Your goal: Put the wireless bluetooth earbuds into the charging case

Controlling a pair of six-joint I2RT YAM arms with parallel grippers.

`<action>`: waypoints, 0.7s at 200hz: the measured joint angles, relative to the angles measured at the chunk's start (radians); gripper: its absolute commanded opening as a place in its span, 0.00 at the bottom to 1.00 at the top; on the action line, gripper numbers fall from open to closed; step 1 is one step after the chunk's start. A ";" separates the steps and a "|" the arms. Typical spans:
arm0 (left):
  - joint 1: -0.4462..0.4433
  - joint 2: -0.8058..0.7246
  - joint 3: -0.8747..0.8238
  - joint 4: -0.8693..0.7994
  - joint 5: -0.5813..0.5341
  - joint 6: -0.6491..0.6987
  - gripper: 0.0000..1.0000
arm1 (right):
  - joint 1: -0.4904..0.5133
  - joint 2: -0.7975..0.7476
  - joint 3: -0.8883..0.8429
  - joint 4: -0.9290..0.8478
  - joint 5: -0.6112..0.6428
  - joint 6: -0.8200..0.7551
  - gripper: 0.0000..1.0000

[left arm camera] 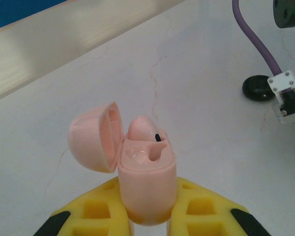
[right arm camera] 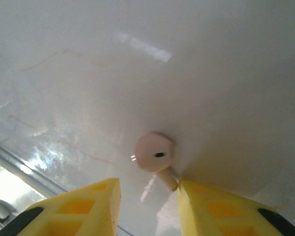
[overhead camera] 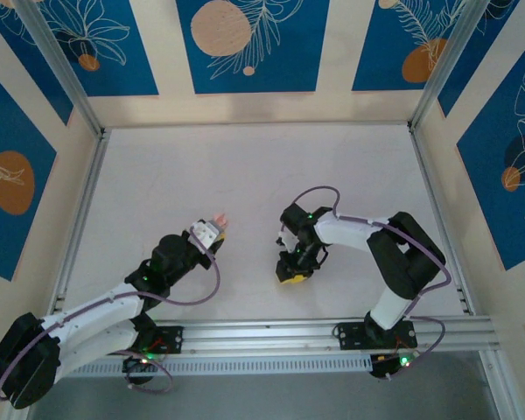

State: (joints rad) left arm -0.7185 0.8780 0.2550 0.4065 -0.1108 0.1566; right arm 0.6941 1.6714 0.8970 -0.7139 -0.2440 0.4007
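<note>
A: Nearest first: where is the right gripper (right arm camera: 148, 189)?
B: Close to the near edge of the table (overhead camera: 245, 166), a bit right of middle. Its jaws are partly apart and grip nothing. The pale earbud (right arm camera: 154, 153) lies on the table between the fingertips, stem just beside one finger.
A: And the left gripper (left arm camera: 147, 199)?
B: Farther in, left of middle. Its jaws are clamped on the pink charging case (left arm camera: 147, 179), which is upright with the lid (left arm camera: 96, 137) swung open. A pinkish bud (left arm camera: 140, 129) sits in it.
A: Beyond that?
B: A rounded black part of the right gripper.
</note>
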 measured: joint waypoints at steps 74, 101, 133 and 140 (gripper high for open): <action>0.000 -0.010 -0.001 -0.007 -0.002 0.000 0.10 | 0.003 -0.052 0.081 -0.087 0.044 0.045 0.36; 0.000 -0.032 -0.006 -0.008 -0.003 0.000 0.11 | -0.002 -0.038 0.114 -0.124 0.088 0.061 0.37; 0.000 -0.041 -0.006 -0.018 -0.003 0.000 0.11 | 0.007 0.016 0.150 -0.147 0.124 0.063 0.37; 0.000 -0.043 -0.006 -0.022 -0.004 0.000 0.11 | 0.009 0.029 0.154 -0.148 0.129 0.063 0.36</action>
State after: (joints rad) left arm -0.7185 0.8352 0.2493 0.3843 -0.1146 0.1566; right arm 0.7033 1.7004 1.0508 -0.8619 -0.1154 0.4633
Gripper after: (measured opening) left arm 0.156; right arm 0.366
